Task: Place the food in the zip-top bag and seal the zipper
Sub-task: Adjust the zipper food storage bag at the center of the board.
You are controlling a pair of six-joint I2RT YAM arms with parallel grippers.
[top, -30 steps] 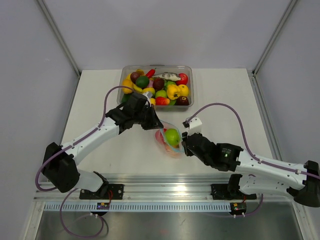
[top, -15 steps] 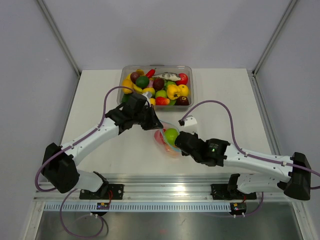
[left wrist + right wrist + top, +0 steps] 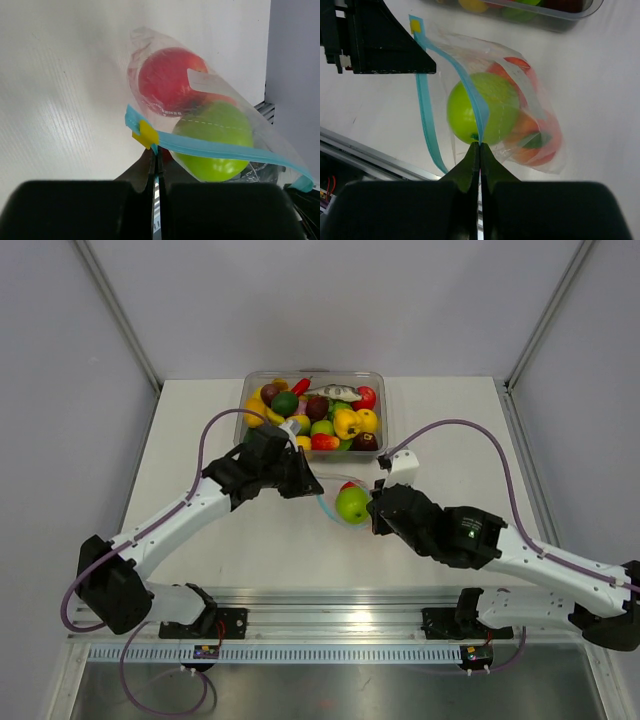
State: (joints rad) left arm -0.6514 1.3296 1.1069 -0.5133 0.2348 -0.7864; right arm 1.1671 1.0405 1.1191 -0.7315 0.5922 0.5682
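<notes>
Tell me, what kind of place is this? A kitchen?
Probably a robot test bench, not a kitchen: a left arm and right arm bolted to a metal rail, a white table boxed in by plain grey panels, and a clear tub of toy fruit.

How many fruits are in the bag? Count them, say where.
3: the green apple just inside the zipper, a red fruit and an orange-red one with a green leaf behind it at the bag's bottom. Others may be hidden.
</notes>
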